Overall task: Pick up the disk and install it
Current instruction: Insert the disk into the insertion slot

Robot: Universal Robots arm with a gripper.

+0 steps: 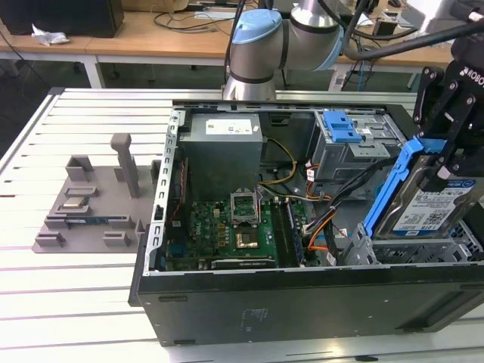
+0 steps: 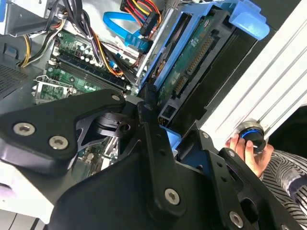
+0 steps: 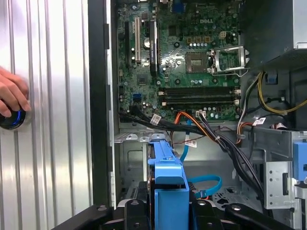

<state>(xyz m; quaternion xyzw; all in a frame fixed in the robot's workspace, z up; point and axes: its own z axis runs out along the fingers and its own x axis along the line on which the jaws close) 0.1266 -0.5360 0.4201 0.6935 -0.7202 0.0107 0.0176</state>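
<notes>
Claw (image 1: 446, 162) clamped on disk (image 1: 431, 204), held tilted on edge above drive cage at exterior view's right end of open computer case (image 1: 302, 302). I see blue rail frame and barcode label; disk's far edge cut off by picture border. Second wrist view: claw linkage hides part of disk (image 2: 192, 62), fingertips out of sight. First wrist view: disk (image 3: 168, 182) end-on, motherboard (image 3: 187, 62) beyond. Person's hand (image 3: 12, 96) on round knob (image 3: 10, 119) on slatted surface (image 3: 53, 143), partly cut off.
</notes>
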